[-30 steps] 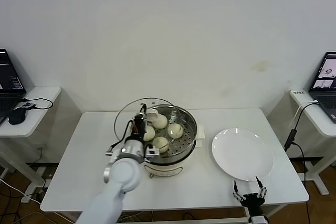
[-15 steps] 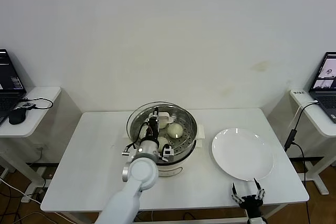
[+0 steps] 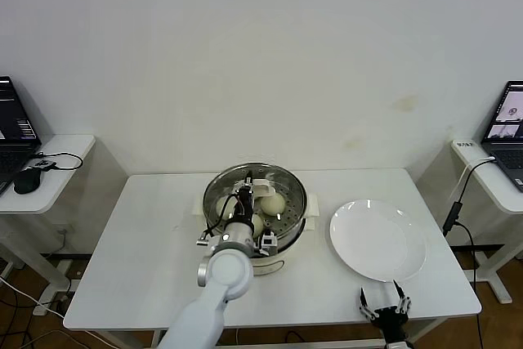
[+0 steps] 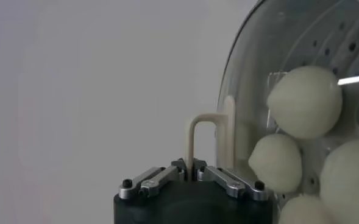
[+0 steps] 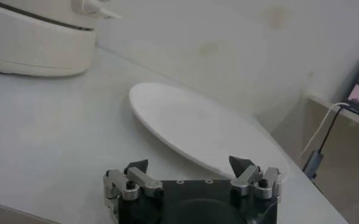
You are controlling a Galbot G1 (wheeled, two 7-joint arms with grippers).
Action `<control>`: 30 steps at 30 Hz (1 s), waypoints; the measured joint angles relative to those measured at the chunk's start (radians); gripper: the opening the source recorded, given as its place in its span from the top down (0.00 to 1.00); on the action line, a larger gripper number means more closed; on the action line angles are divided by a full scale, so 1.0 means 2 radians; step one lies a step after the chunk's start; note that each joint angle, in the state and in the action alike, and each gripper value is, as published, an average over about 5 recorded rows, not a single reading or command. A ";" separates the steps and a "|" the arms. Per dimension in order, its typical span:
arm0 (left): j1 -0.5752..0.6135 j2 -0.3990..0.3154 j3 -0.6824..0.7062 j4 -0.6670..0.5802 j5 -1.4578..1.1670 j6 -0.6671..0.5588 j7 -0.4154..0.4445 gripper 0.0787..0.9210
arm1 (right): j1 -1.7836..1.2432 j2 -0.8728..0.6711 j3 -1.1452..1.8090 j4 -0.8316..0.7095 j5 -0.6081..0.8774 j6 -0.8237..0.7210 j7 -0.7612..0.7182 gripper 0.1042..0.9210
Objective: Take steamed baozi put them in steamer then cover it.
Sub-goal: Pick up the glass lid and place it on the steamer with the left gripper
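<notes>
Head view: the left arm reaches forward from the near table edge, its left gripper (image 3: 243, 194) directly over the steamer (image 3: 288, 220), clenched on the cream-white handle (image 4: 203, 141) of the glass cover (image 3: 214, 194), which lies across the pot. Beneath the gripper, under the glass, the steamed baozi (image 4: 305, 101) rest on the perforated tray. The right gripper (image 3: 387, 309) hangs low at the table's near edge, fingers spread and grasping nothing, with the white plate (image 5: 197, 128) just ahead of it.

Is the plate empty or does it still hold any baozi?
Empty: the plate shows only bare white surface in head and right wrist views.
</notes>
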 measured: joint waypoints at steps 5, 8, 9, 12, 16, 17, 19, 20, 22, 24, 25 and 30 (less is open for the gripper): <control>0.000 -0.004 -0.001 0.005 0.002 -0.001 -0.001 0.92 | -0.001 0.000 0.000 -0.001 -0.001 0.001 0.000 0.12; -0.001 -0.007 -0.001 0.007 0.002 -0.002 -0.002 0.92 | -0.002 0.000 -0.001 -0.001 -0.001 0.001 0.000 0.12; 0.000 -0.008 -0.002 0.007 0.001 -0.002 -0.002 0.92 | -0.002 0.000 -0.001 -0.001 -0.001 0.001 0.000 0.12; 0.001 -0.009 -0.003 0.005 0.000 -0.003 -0.005 0.87 | -0.002 -0.001 -0.001 -0.001 -0.002 0.001 0.000 0.12; 0.006 -0.008 -0.004 0.000 -0.005 -0.003 -0.008 0.74 | -0.003 -0.002 -0.001 -0.002 -0.002 0.002 -0.001 0.12; 0.008 -0.007 -0.004 -0.002 -0.006 -0.003 -0.008 0.70 | -0.002 -0.002 -0.001 -0.002 -0.002 0.002 -0.001 0.12; 0.011 -0.005 -0.003 -0.007 -0.009 -0.003 -0.009 0.64 | -0.002 -0.002 -0.002 -0.002 -0.002 0.002 -0.001 0.12; 0.013 -0.005 -0.003 -0.010 -0.010 -0.003 -0.009 0.60 | -0.002 -0.002 -0.002 -0.002 -0.003 0.002 -0.001 0.12; 0.018 -0.002 -0.003 -0.017 -0.012 -0.004 -0.010 0.53 | -0.003 -0.002 -0.003 -0.002 -0.004 0.002 -0.001 0.12; 0.025 0.001 -0.004 -0.027 -0.015 -0.004 -0.010 0.46 | -0.003 -0.002 -0.004 -0.003 -0.004 0.002 -0.001 0.12; 0.029 0.003 -0.005 -0.033 -0.017 -0.004 -0.011 0.43 | -0.004 -0.002 -0.004 -0.003 -0.005 0.002 -0.001 0.12; 0.059 0.020 -0.013 -0.077 -0.035 -0.009 -0.018 0.26 | -0.004 -0.004 -0.004 -0.003 -0.004 0.002 -0.002 0.12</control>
